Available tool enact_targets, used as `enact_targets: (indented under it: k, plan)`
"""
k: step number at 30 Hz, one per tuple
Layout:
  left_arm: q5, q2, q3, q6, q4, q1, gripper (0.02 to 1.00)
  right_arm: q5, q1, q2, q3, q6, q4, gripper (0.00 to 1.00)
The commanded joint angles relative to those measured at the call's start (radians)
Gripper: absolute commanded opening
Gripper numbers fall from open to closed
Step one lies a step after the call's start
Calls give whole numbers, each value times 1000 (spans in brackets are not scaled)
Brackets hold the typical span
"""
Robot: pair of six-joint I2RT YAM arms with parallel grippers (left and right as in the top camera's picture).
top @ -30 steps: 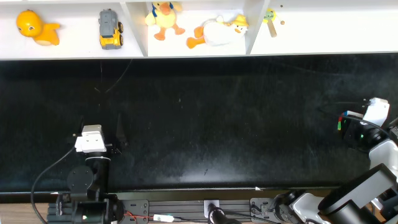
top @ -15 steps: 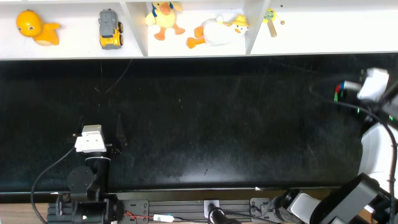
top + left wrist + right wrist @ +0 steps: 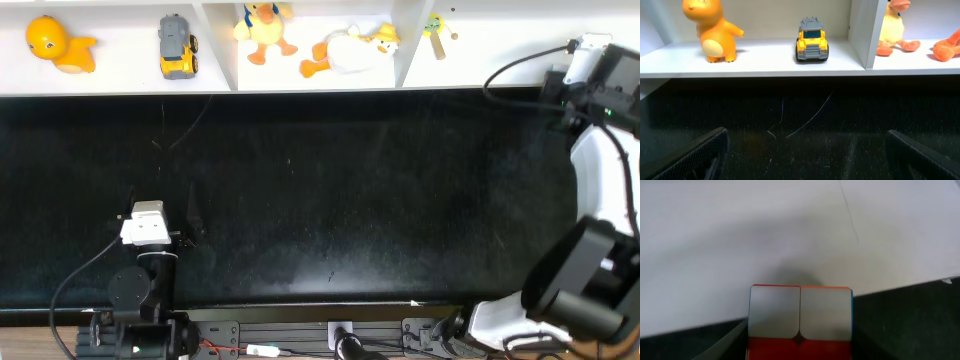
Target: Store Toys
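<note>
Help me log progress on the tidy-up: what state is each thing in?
orange toy, upright on the shelf
yellow truck, on its wheels on the shelf
plush duck, sitting upright on the shelf
white plush duck, lying down beside it
cube, held over the shelf edge
right gripper, jaws shut on the cube
left gripper, jaws open, empty

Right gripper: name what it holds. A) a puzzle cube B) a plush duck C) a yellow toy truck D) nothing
A: in the right wrist view a puzzle cube with white and red faces sits between the right gripper fingers; the toy truck and plush duck stand on the shelf.
</note>
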Motion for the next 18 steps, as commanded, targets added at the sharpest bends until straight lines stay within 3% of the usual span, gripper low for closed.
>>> enact_targets:
  k: [1,5,18]
  plan:
    - [6,-10,-2,-7,-2,-2,998,6,1,59,133,82,11,494]
    - [6,-10,-2,-7,-2,-2,998,-53,12,96,206,119,8,514]
    - [6,-10,-2,-7,-2,-2,998,-135,69,150,237,186,13,522]
